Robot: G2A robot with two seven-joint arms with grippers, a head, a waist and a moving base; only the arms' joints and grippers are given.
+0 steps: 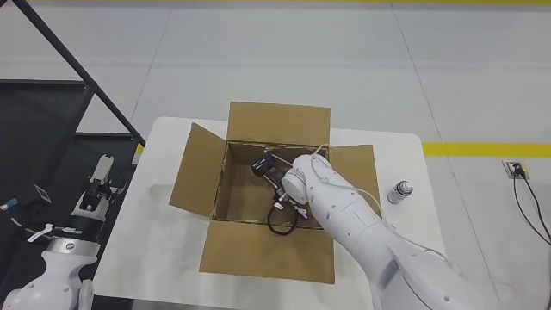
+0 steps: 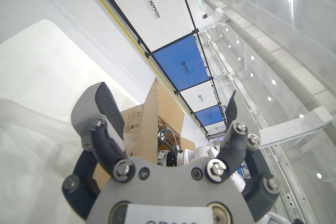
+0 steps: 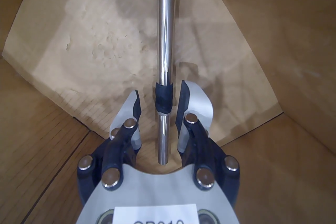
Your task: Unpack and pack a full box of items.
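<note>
An open cardboard box stands on the white table, flaps spread outwards. My right arm reaches down into it, and the right gripper is near the middle of the box. Inside, a shiny metal rod with a black tape band lies on the box floor. The right gripper is open, one finger on each side of the band, with a gap on both sides. My left gripper is open and holds nothing, beside the table's left edge, with the box farther off.
A small silver can stands on the table right of the box. A black cable loop hangs by the right wrist inside the box. A black metal frame runs along the left, beyond the table.
</note>
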